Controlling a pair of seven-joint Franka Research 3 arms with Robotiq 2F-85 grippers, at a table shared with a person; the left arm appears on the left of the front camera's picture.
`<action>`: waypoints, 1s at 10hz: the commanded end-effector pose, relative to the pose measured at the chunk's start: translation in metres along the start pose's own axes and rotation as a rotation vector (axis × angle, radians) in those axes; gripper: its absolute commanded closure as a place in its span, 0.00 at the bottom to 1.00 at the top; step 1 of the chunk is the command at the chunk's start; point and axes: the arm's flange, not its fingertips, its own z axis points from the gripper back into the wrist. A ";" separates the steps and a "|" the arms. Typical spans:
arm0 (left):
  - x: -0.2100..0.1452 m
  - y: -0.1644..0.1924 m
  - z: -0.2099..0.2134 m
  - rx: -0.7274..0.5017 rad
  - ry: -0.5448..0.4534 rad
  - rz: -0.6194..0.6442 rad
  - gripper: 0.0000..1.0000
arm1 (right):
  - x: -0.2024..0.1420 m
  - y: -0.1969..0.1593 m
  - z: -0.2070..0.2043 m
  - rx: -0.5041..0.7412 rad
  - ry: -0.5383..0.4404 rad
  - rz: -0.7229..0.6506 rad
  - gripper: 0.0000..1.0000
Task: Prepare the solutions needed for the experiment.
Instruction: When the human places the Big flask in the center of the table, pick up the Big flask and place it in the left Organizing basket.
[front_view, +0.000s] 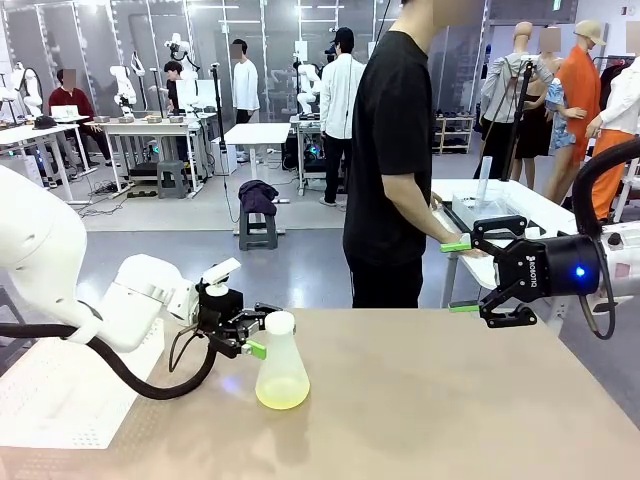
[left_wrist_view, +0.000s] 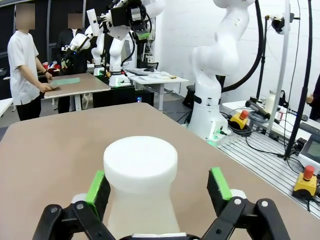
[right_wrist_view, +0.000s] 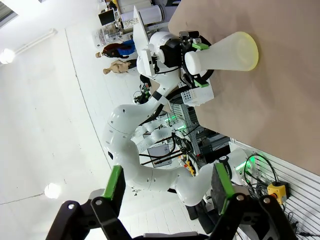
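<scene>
While the flask stands upright on the bench, left of its middle, with yellow-green solution pooled at its base, the left end effector sits released, pads either side of the neck. Right end effector hangs released above the bench's far right edge.

Left hand low, fingers spread; right hand raised, open.
</scene>
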 end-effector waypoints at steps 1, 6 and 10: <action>0.002 0.009 -0.005 -0.063 0.000 0.016 0.00 | -0.001 0.002 0.000 0.013 -0.003 -0.005 0.13; -0.001 0.012 -0.019 -0.119 0.006 0.009 0.03 | -0.001 0.002 0.000 0.013 -0.003 -0.005 0.13; -0.001 0.013 -0.021 -0.145 -0.015 0.022 0.42 | -0.001 0.002 0.000 0.013 -0.003 -0.005 0.13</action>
